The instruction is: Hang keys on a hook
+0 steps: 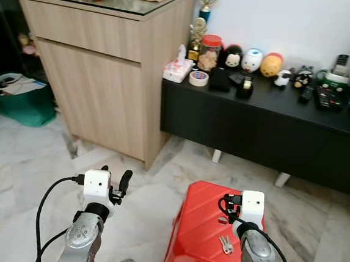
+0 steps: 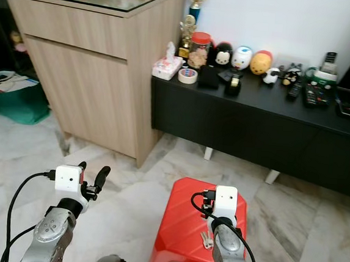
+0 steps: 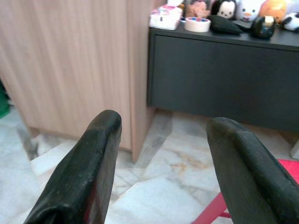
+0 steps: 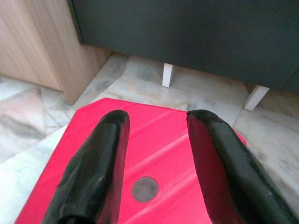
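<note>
A small bunch of silver keys (image 1: 226, 244) lies on the top of a red plastic stool (image 1: 201, 213) low in front of me, just left of my right wrist. My right gripper (image 4: 156, 119) hovers open over the stool top (image 4: 154, 154), beyond the keys, with nothing between its fingers. My left gripper (image 1: 114, 176) is held up over the marble floor to the left of the stool, open and empty, pointing toward the corner of the wooden cabinet (image 3: 70, 60).
A tall light-wood cabinet (image 1: 107, 70) stands at the left. A low black sideboard (image 1: 255, 126) runs along the wall on the right, carrying toys, a tape roll (image 1: 198, 78) and a tissue box. A green bag (image 1: 21, 102) sits far left on the floor.
</note>
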{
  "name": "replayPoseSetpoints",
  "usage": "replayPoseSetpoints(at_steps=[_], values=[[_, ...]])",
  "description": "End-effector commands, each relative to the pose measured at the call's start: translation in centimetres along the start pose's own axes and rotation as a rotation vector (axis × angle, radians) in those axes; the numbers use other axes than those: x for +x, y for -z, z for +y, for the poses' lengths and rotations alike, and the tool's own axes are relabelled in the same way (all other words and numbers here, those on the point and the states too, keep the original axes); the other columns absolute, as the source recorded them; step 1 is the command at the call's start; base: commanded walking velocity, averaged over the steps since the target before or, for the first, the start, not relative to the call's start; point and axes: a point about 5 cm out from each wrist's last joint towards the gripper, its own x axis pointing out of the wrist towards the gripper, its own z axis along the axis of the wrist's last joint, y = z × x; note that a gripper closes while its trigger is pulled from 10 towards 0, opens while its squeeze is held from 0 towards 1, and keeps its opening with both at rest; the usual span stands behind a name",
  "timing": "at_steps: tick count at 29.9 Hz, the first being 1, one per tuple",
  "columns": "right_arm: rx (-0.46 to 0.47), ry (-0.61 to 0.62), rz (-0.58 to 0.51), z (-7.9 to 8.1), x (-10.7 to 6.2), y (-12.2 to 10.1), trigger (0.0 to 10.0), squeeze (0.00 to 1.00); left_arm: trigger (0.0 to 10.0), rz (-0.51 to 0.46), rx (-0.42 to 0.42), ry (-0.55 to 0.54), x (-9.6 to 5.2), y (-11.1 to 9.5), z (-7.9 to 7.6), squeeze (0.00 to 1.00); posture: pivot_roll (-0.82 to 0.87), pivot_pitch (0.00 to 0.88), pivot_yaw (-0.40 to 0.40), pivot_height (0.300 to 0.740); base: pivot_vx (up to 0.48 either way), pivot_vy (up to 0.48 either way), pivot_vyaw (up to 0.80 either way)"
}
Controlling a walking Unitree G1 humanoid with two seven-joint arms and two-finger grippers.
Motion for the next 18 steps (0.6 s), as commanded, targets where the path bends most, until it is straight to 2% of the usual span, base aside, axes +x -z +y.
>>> replayPoseSetpoints(at_steps=[1, 11, 18], values=[[-0.002, -0.008, -0.019, 0.26, 0.13, -0.37, 10.0, 0.00, 10.0, 0.009, 0.006, -0.008, -0.07, 0.14, 0.32, 0.00, 0.07, 0.000, -0.044, 0.645, 0.000, 0.000, 0.80], [0.013, -0.008, -0.016, 0.36, 0.14, -0.34, 10.0, 0.00, 10.0, 0.007, 0.007, -0.005, -0.03, 0.14, 0.25, 0.00, 0.07, 0.000, -0.044, 0.645, 0.000, 0.000, 0.77], [0.027, 0.011, -0.016, 0.26, 0.03, -0.17, 10.0, 0.00, 10.0, 0.012, 0.002, 0.007, -0.12, 0.24, 0.18, 0.00, 0.07, 0.000, -0.043, 0.645, 0.000, 0.000, 0.00]])
